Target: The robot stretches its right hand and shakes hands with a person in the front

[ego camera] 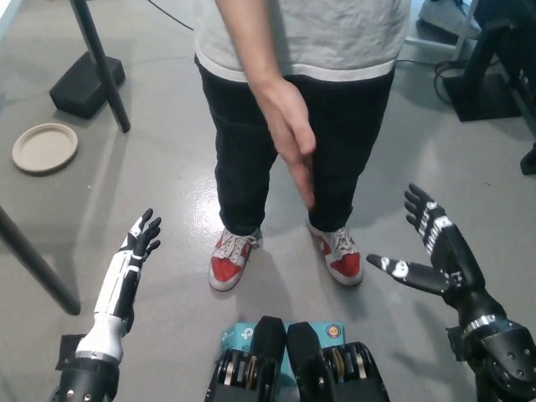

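A person (301,50) in a grey shirt, black trousers and red-and-white shoes stands right in front of me. The person's hand (289,138) reaches down and forward, flat, fingers together, ending near the thighs. My black right hand (435,247) is raised at the lower right, open, fingers spread and pointing up, thumb sticking out toward the person. It stays apart from the person's hand, lower and to its right. My white left hand (134,251) rests at the lower left, open, with dark fingers stretched forward.
Grey floor all around. A round beige plate (44,147) lies on the floor at the left. A black pole with a black base block (87,84) stands at the upper left. Dark equipment (494,67) stands at the upper right. A dark leg (33,260) slants at left.
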Tool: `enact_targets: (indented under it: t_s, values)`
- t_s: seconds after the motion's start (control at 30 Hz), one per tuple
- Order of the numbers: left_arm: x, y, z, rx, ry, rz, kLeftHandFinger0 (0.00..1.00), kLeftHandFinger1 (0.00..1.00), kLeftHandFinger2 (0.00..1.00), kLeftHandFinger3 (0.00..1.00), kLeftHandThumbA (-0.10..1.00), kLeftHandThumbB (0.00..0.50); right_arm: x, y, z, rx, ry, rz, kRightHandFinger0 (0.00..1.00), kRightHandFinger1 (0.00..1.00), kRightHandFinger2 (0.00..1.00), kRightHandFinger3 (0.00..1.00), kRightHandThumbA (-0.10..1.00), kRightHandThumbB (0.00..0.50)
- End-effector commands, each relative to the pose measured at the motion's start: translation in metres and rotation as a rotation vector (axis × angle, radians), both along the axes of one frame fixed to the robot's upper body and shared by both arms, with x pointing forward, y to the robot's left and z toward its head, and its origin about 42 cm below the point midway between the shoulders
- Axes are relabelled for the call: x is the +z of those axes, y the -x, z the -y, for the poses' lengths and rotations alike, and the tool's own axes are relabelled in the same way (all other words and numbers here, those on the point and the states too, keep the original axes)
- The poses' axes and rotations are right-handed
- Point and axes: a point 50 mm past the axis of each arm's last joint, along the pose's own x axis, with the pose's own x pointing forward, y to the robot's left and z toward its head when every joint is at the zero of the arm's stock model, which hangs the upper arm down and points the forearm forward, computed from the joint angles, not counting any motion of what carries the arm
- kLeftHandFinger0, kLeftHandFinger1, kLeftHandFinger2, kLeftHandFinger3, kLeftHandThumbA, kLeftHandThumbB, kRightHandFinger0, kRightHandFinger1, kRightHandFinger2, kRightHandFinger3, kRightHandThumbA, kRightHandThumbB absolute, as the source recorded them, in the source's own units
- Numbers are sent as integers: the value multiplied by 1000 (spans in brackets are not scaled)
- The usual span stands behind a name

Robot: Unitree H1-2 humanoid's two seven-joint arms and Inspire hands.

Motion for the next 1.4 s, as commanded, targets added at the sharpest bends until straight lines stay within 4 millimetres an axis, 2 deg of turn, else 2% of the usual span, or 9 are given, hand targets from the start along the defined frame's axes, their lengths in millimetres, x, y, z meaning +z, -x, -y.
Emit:
enact_targets:
  t_s: [0.0,0.2,0.37,0.47,0.53,0.63,1.07,1.3,1.37]
  values:
    - [9,-3,-2,-11,-5,69,1000,1000,1000,1000,1000,54,41,-4,-18,58,-53,135,1000,1000,1000,1000,1000,401]
    - [8,-3,-2,-10,-13,59,1000,1000,1000,1000,1000,57,67,-9,-34,108,-54,173,1000,1000,1000,1000,1000,407]
    - [9,-2,-3,-13,0,63,1000,1000,1000,1000,1000,56,109,-39,-56,146,-17,255,1000,1000,1000,1000,1000,447]
    - [9,-2,-3,-13,0,63,1000,1000,1000,1000,1000,59,109,-39,-56,146,-16,254,1000,1000,1000,1000,1000,449]
    - [8,-1,-2,-12,1,65,1000,1000,1000,1000,1000,59,125,-57,-70,159,19,249,1000,1000,1000,1000,1000,447]
    - [8,-1,-2,-12,1,65,1000,1000,1000,1000,1000,59,125,-58,-70,159,20,247,1000,1000,1000,1000,1000,449]
    - [10,-3,-2,-18,6,62,1000,1000,1000,1000,1000,47,144,-108,-105,167,211,209,1000,1000,1000,1000,980,360]
    - [11,-5,-2,-20,-1,67,1000,1000,1000,1000,1000,67,157,-125,-119,168,217,222,1000,1000,1000,1000,950,374]
    - [12,-5,-2,-22,3,68,1000,1000,1000,1000,999,58,164,-127,-124,153,236,236,1000,1000,1000,1000,967,421]
